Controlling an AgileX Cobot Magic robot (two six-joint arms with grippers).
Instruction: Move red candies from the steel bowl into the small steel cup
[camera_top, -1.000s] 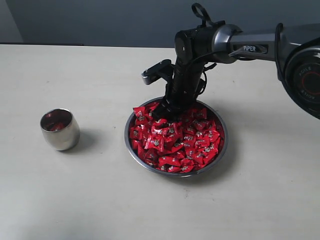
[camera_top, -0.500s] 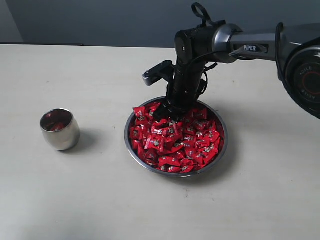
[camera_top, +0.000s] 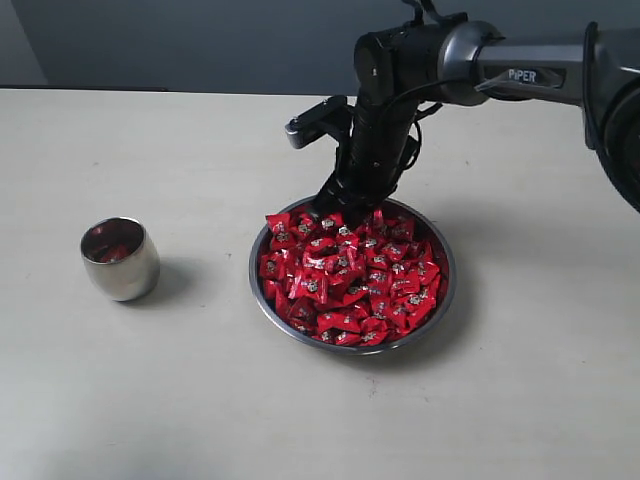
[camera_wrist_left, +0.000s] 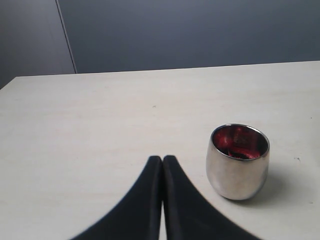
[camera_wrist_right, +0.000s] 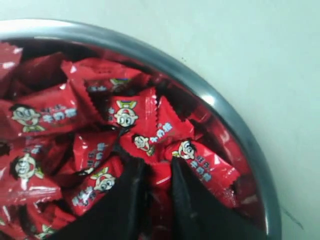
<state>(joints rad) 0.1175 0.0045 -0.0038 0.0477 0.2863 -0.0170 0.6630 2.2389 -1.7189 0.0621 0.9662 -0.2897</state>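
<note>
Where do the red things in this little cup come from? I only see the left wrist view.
Observer: From a wide steel bowl heaped with red candies, right of the small steel cup in the exterior view.
Operator: Is anything grabbing them?
Observer: Yes, the right gripper, at the bowl's far edge, seems to pinch a red wrapper between its fingers.
Operator: Are bowl and cup touching?
Observer: No, they stand apart.

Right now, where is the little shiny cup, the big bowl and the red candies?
small steel cup (camera_top: 120, 265): exterior view, its rounded outer side.
steel bowl (camera_wrist_right: 210, 102): right wrist view, its shiny rim.
red candies (camera_top: 350, 282): exterior view, middle of the pile.
</note>
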